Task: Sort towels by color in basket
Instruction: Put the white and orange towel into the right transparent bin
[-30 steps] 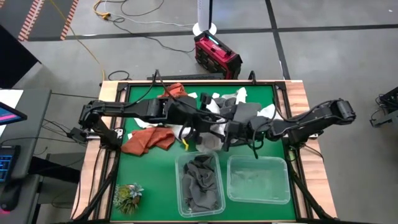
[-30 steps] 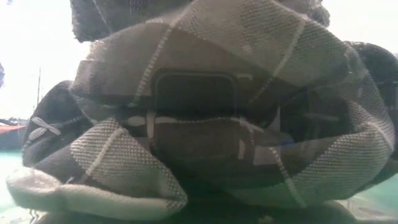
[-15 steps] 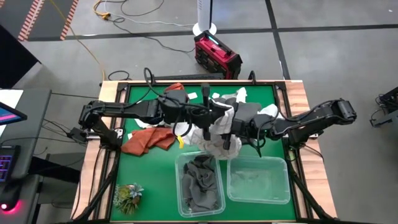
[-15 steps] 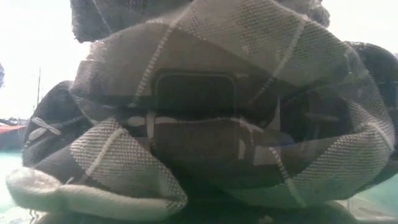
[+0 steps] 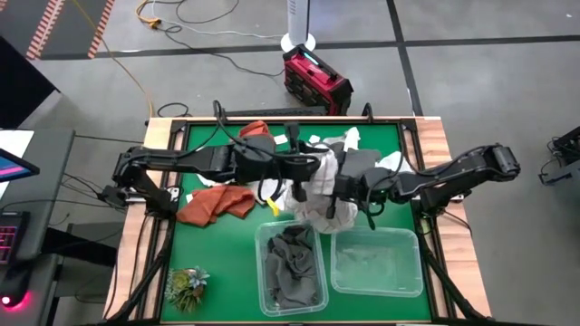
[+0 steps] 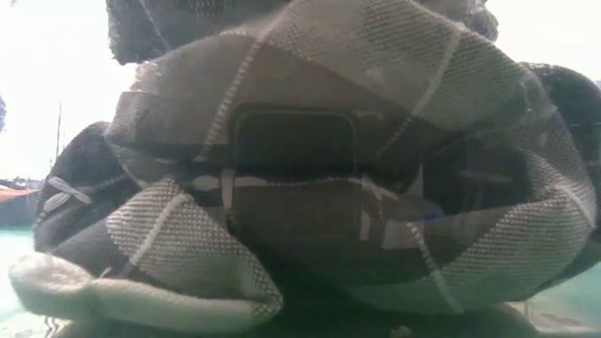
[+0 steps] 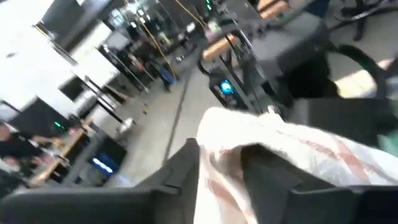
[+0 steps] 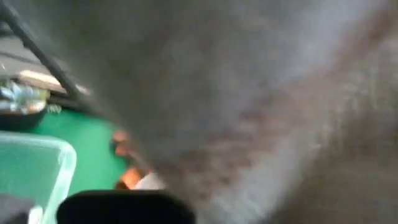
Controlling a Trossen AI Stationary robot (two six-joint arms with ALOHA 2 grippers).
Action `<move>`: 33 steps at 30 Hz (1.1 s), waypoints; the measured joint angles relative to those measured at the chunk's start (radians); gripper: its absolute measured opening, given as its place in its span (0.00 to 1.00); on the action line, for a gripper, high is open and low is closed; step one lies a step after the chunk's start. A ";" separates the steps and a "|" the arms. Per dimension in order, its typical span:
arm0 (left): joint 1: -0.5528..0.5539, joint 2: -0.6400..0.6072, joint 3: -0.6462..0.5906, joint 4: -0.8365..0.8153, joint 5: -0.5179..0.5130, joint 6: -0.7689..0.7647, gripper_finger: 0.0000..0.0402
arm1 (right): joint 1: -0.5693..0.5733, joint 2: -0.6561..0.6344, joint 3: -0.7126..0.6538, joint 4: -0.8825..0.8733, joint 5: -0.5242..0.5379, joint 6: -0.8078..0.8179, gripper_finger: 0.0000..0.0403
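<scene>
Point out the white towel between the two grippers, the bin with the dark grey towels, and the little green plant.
white towel [image 5: 313, 201], high view, on its hanging middle folds.
left bin [image 5: 263, 272], high view, on its clear left wall.
green plant [image 5: 186, 285], high view, on the tuft's centre.

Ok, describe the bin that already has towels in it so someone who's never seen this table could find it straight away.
On the green table, two clear plastic bins sit side by side along the edge farthest from the red case. The one you want is the left bin, nearer the small green plant tuft. It is piled with dark grey towels, while the right bin looks nearly empty.
</scene>
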 joint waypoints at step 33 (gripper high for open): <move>0.003 -0.159 0.001 -0.601 -0.101 -0.244 0.41 | 0.572 -0.371 0.545 -0.697 -0.100 0.221 0.09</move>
